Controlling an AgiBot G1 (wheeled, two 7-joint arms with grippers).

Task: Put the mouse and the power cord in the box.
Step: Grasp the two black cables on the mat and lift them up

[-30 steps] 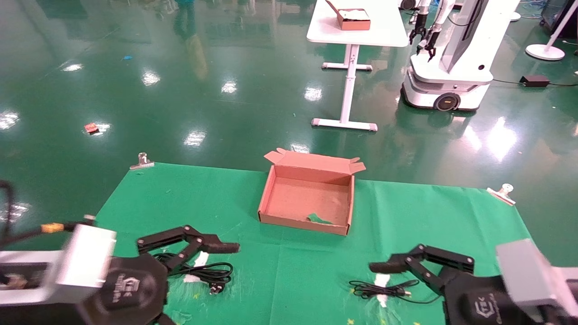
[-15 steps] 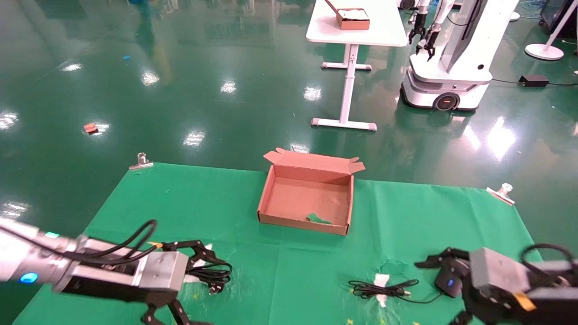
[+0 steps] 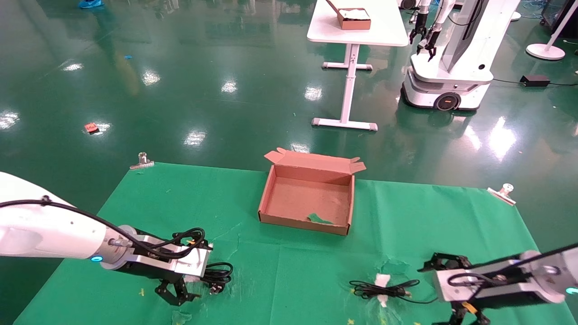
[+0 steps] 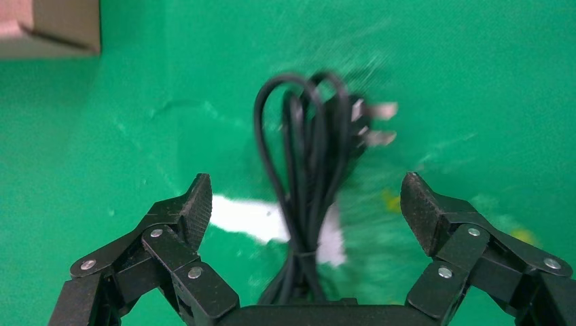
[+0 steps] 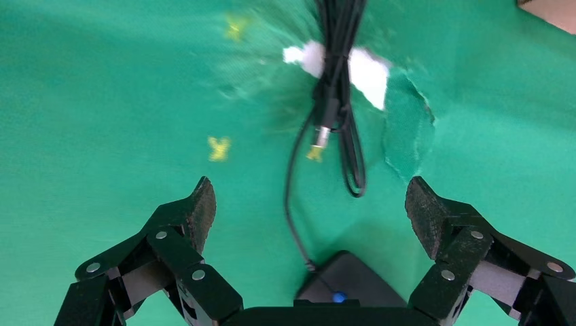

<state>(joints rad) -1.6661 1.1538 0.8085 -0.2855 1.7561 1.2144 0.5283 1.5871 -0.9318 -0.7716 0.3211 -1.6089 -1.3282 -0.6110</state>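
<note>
Left gripper (image 4: 304,207) spread wide over the power cord (image 4: 309,170), left of and nearer than the box (image 3: 307,198). Right gripper (image 5: 309,207) gapes above the mouse (image 5: 350,278), right of and nearer than the box.

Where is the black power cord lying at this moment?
In the head view, the looped thick black power cord lies on the green cloth at the robot's left, beneath the open left tool, nearer the robot than the brown cardboard box.
</note>
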